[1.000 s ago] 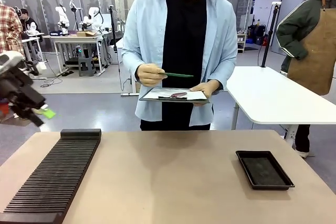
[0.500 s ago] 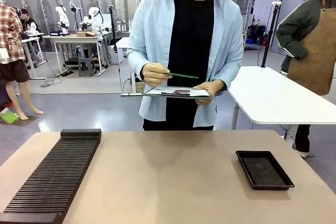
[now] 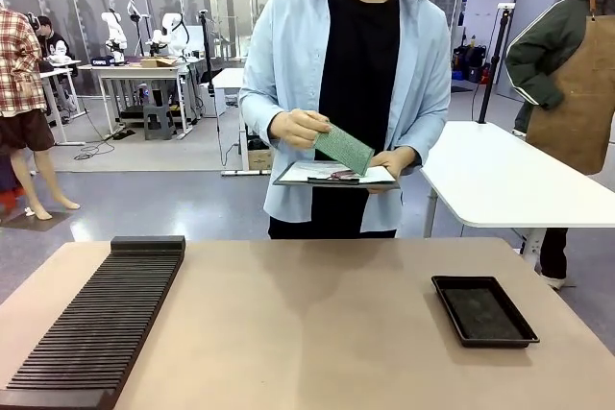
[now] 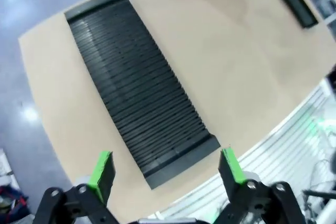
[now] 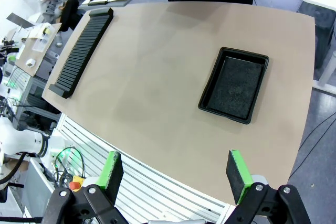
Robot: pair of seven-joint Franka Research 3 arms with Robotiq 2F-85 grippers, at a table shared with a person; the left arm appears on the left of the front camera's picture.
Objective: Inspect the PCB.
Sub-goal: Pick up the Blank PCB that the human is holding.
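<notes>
Front view: a person's hand (image 3: 300,129) is holding the thin, pale green rectangular PCB (image 3: 343,148) over a white paper clipboard (image 3: 336,176); it is likely light, stiff and fragile, best pinched at its edges. Left wrist view, blurry: the left gripper (image 4: 167,163) is seemingly hanging spread and empty. Right wrist view: the right gripper (image 5: 176,169) is hanging spread, empty.

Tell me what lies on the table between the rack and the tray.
Nothing: the table between the rack and the tray is bare, as the front and right wrist views both show.
</notes>
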